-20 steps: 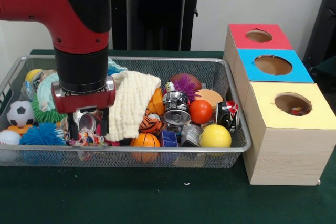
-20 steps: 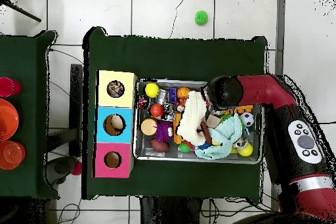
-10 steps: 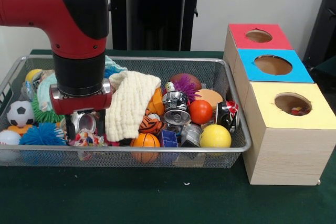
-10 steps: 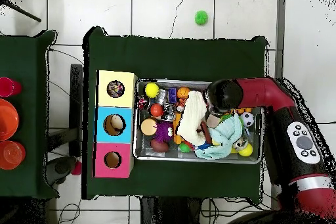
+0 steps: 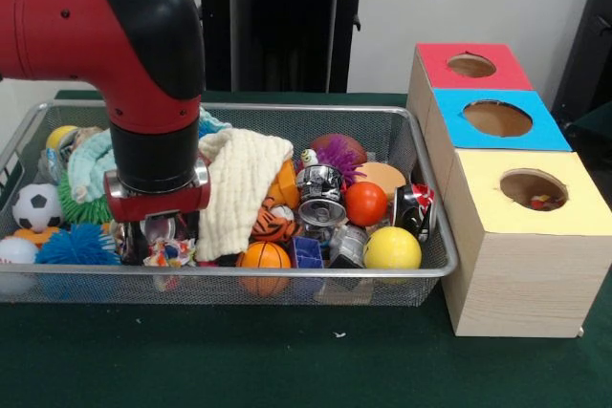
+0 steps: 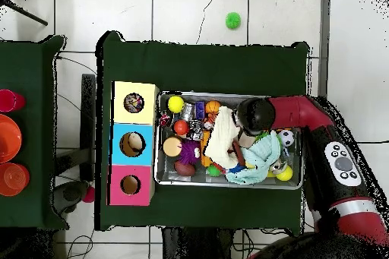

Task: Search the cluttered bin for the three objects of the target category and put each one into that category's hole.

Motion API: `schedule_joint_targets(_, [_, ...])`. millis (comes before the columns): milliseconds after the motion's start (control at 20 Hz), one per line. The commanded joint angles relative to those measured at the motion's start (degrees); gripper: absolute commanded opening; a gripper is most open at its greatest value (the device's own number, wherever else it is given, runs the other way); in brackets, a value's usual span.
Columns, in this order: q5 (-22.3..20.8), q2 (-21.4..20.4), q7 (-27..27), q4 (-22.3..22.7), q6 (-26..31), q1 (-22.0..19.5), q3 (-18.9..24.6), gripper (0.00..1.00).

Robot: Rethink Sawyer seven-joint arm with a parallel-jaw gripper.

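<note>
Moved: lower now, the red and black arm's gripper [image 5: 158, 241] has sunk among the clutter since a second ago, and its wrist has slid slightly right.
Target thing: colourful crinkled wrapper lies in the bin's front left part, right between the black fingers [image 5: 131, 242].
Claw: fingers sit either side of the wrapper; whether they press it, cannot tell.
Close by: cream knitted cloth [image 5: 239, 188] drapes just right of the wrist; fuzzy blue pom ball [image 5: 76, 245] just left; small orange basketball [image 5: 265, 255] near the front wall.
Bin: silver wire mesh basket [image 5: 402, 279], packed full; red smooth ball [image 5: 365, 204] and yellow smooth ball [image 5: 392, 248] toward its right end.
Boxes: wooden block with red, blue and yellow tops [image 5: 521, 236], one round hole in each, touching the bin's right end.
Overhead: arm [image 6: 304, 115] reaches in over the basket's right edge.
</note>
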Motion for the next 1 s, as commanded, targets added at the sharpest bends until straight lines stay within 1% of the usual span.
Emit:
schedule_joint_targets(50, [-3.3,5.0,-5.7,-2.3,-3.2,1.3,-2.1,1.00])
schedule_joint_targets(150, [-3.0,4.6,-5.2,-2.3,-3.6,1.4,-2.0,1.00])
schedule_joint_targets(200, [-2.6,4.5,-4.4,-2.3,-4.1,1.3,-2.1,0.00])
schedule_joint_targets(350, [-2.4,3.1,-4.3,-1.0,-5.3,1.0,-1.6,0.00])
schedule_joint_targets(400, [-2.0,2.2,-5.7,-0.4,-4.5,0.9,-1.1,0.00])
schedule_joint_targets(500, [-1.5,-0.1,-6.4,1.2,-4.1,0.8,-0.8,0.00])
schedule_joint_targets(600, [-1.0,-2.2,-6.3,2.6,-4.0,0.7,-0.5,0.00])
schedule_joint_targets(700, [0.4,-4.1,-6.2,4.0,-3.5,0.4,0.4,0.00])
schedule_joint_targets(800, [3.2,-6.9,-4.9,5.8,-3.1,-0.5,1.9,0.00])
schedule_joint_targets(900, [7.9,-10.1,-3.1,8.7,-2.0,-2.0,4.1,0.00])
schedule_joint_targets(1000, [11.9,-12.6,-1.5,10.1,-0.5,-2.5,5.5,0.00])
